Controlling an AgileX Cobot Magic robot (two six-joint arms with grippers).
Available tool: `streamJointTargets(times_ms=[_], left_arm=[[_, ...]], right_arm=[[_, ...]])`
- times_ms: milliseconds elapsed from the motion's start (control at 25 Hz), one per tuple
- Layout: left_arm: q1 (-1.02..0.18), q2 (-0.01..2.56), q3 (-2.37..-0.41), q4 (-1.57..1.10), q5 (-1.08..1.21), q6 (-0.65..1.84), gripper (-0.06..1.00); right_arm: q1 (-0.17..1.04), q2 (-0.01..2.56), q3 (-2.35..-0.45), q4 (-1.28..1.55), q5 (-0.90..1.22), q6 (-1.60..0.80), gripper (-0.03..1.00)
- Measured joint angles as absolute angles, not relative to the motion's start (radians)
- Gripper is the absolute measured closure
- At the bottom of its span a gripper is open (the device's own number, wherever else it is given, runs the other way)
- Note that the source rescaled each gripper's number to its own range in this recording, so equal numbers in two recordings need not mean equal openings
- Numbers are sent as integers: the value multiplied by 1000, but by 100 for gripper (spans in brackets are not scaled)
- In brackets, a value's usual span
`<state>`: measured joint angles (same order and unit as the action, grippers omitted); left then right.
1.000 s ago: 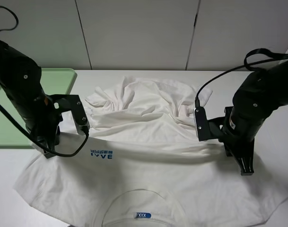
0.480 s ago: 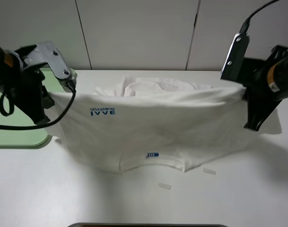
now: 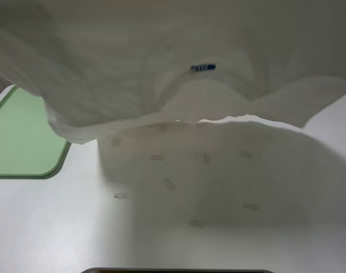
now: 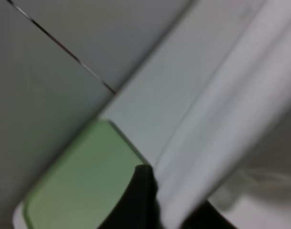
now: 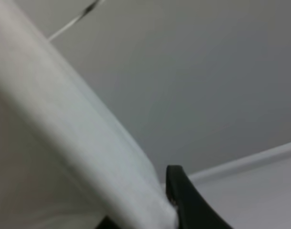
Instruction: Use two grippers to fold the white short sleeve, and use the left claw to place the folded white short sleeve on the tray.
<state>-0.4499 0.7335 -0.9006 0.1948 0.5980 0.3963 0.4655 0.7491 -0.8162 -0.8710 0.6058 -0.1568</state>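
Observation:
The white short sleeve (image 3: 161, 62) hangs high in the air and fills the top of the exterior view; its blue neck label (image 3: 202, 67) shows and its lower edge droops over the table. Both arms are out of the frame there. In the left wrist view my left gripper (image 4: 167, 210) is shut on a stretched band of the white cloth (image 4: 221, 124), with the pale green tray (image 4: 83, 181) below. In the right wrist view my right gripper (image 5: 150, 214) is shut on the cloth (image 5: 64, 129). The tray (image 3: 19, 136) lies at the table's left.
Several small white tape strips (image 3: 169, 183) lie scattered on the white table (image 3: 59, 227) under the hanging shirt. A grey panelled wall (image 4: 40, 81) stands behind the table. A dark edge (image 3: 173, 271) shows at the table's near side.
Both grippers have lifted the shirt from the table up high toward the camera. Both arms are now out of the exterior view, and the tape strips beneath the shirt are uncovered.

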Motion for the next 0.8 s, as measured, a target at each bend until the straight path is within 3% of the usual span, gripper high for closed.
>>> streamJointTargets(times_ms=[160,320,560,800], left_arm=[[-451,671,-1117,140,684,424,94],[-451,725,-1236,165,737,469,94],[-450,970,-1158,349,831,483,94],[-450,1266,-1044,520,776,465,94]], right_arm=[[468,647,-1009,-795,620,-451,97],[468,736,-1151,-770,651,-522,97],[468,1024,-1180,-796,697,-499,97],[448,1419,-1180,-847,685,-455,97]])
